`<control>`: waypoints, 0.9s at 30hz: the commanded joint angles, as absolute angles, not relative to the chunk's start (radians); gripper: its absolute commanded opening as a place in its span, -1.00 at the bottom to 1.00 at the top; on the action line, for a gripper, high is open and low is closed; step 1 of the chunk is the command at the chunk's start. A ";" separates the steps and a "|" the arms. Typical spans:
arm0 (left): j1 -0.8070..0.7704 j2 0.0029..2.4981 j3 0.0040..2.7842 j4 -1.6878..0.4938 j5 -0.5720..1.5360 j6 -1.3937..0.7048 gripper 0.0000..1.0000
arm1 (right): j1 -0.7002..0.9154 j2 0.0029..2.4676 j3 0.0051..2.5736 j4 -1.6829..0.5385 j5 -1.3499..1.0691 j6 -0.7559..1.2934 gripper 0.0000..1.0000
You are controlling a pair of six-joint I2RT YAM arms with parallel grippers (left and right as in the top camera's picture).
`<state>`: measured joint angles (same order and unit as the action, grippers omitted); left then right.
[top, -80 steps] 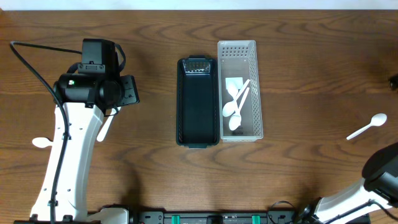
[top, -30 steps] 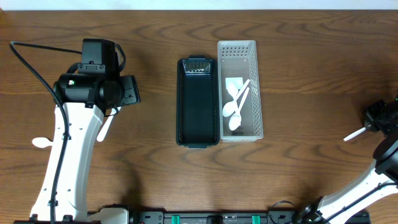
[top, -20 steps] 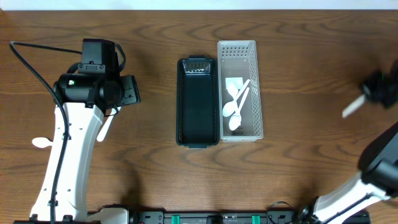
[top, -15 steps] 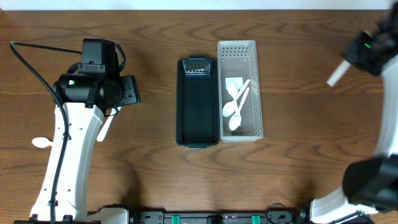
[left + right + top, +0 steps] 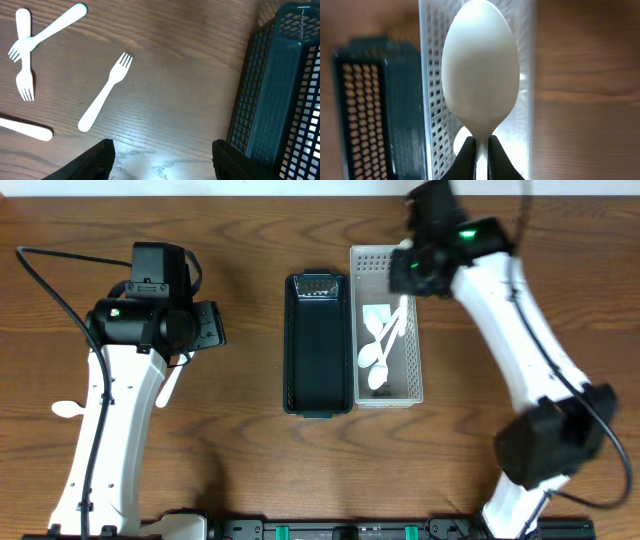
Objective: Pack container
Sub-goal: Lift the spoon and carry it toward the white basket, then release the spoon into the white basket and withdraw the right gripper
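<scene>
My right gripper (image 5: 481, 161) is shut on the handle of a white plastic spoon (image 5: 481, 70). It holds the spoon above the far end of the white mesh basket (image 5: 433, 75). From overhead, the right gripper (image 5: 413, 268) hangs over that basket's (image 5: 416, 375) top right corner. Three white spoons (image 5: 375, 352) lie inside it. The dark mesh basket (image 5: 318, 345) beside it looks empty. My left gripper (image 5: 162, 167) is open, well above the table. The dark basket's wall (image 5: 280, 95) is to its right and a white fork (image 5: 102, 95) to its left.
Two crossed white forks (image 5: 27, 47) and another white handle (image 5: 25, 129) lie on the table left of the left gripper. A white spoon (image 5: 66, 408) rests by the left arm's base. The left arm (image 5: 120, 380) stands along the table's left side.
The right arm has swung from the table's right edge up and left, carrying the spoon to above the white basket. The left arm has not moved.
</scene>
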<state>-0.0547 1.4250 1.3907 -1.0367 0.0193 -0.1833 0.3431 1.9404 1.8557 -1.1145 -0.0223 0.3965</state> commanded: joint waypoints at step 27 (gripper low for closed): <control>-0.050 1.335 1.430 -1.141 0.006 0.027 0.64 | 0.241 1.987 2.041 -1.150 -0.001 0.298 -0.04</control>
<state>-0.0547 1.3815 1.3914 -1.1191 0.0189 -0.0956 0.2958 2.0785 1.9827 -1.1442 -0.0113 0.3168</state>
